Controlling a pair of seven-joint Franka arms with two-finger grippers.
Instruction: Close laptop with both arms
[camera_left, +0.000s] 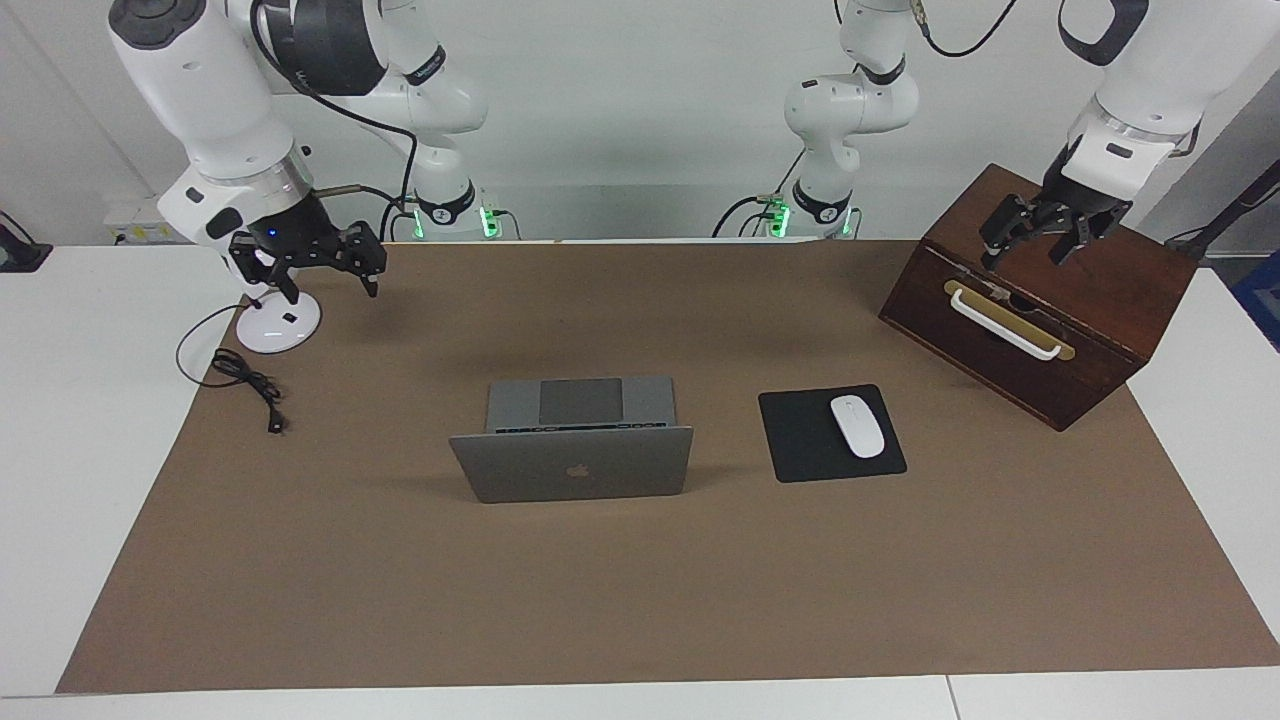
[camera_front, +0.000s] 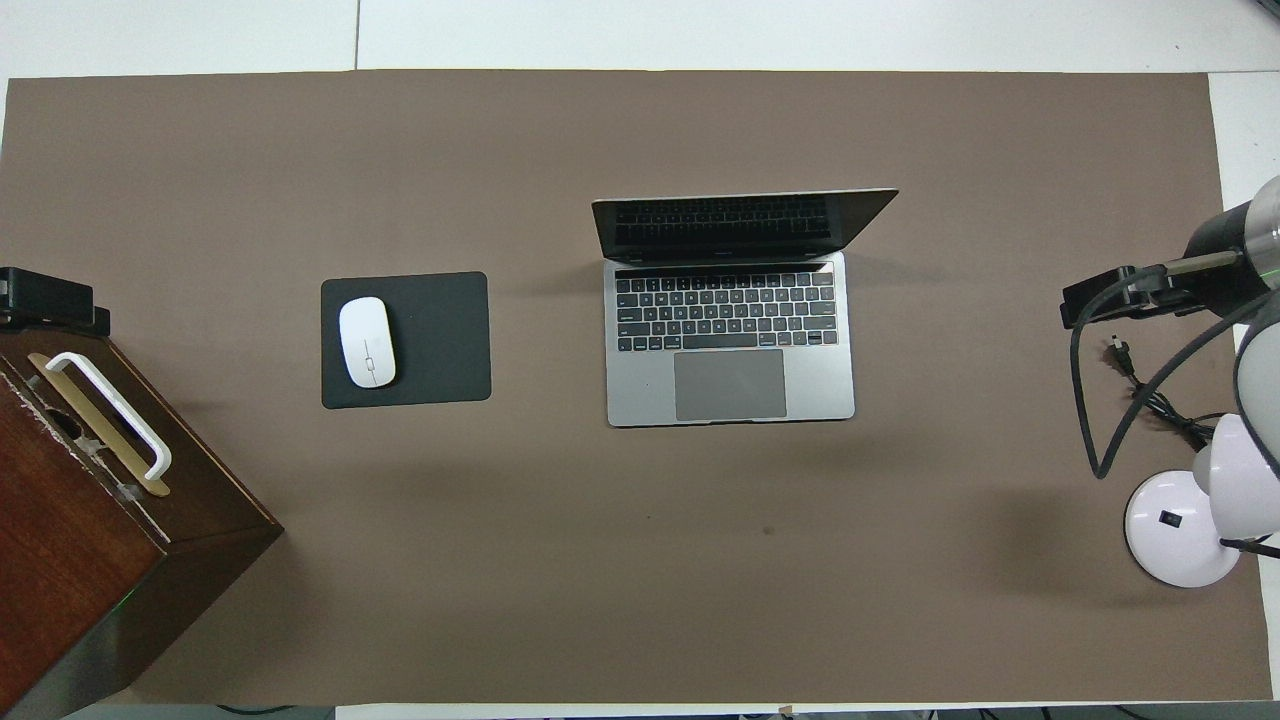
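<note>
The bench (camera_left: 60, 420) is white and a large brown mat (camera_left: 640, 580) covers most of it. At the right of the facing view a dark wooden box (camera_left: 1090, 330) with a white handle stands on the mat. The left end effector (camera_left: 1040, 243) hangs over the top of this box, with its fingers apart and nothing between them. In the middle of the frame the laptop (camera_left: 572, 465) stands open, its lid upright with the logo toward the camera; in the overhead view the laptop (camera_front: 730, 340) shows its keyboard and trackpad. Beside it, toward the box, lies a black mouse pad (camera_left: 805, 440) with a white mouse (camera_left: 857, 426) on it. At the upper left of the facing view the right end effector (camera_left: 322, 272) hovers over a white lamp base (camera_left: 278, 325), also released and holding nothing. A thin black cable (camera_left: 245, 378) lies near that base.
</note>
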